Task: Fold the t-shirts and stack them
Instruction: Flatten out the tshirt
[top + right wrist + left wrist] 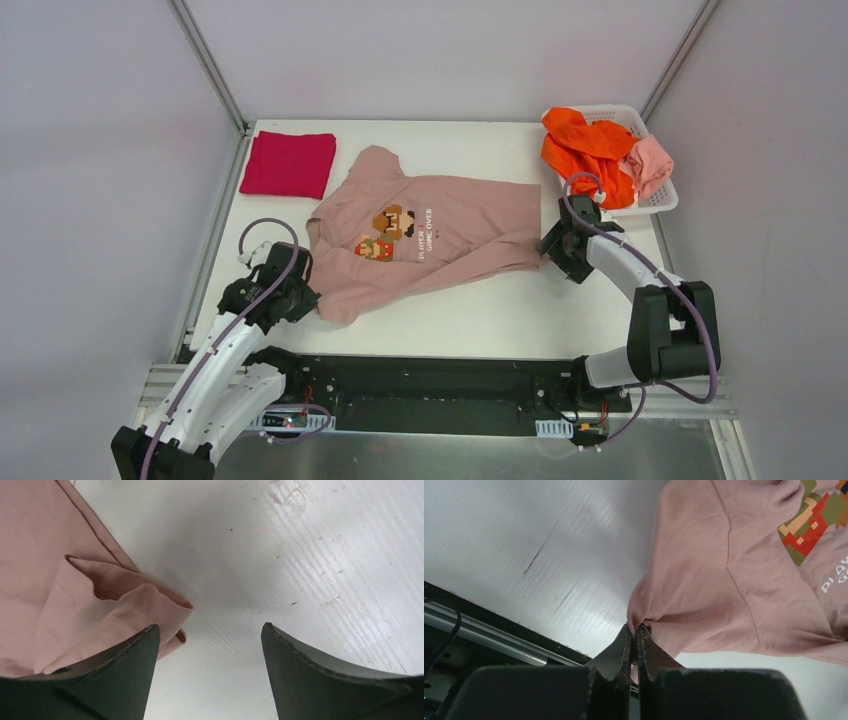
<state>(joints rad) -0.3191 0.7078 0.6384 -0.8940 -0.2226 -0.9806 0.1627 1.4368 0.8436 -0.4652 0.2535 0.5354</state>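
My left gripper pinched tight on a near corner of the dusty-pink tee, my right gripper jaws apart at its opposite edge, tee spread across the table, crimson tee folded far left, orange tee and salmon tee in the basket far right

Dusty-pink t-shirt, chest: white lettering in two lines beside pixel-character print, set sideways in the overhead view, reading "PLAYER", one further character too small to tell, then "GAME OVER". Left wrist view: same lettering cut by frame edge, only "PLAY" and "G" legible.
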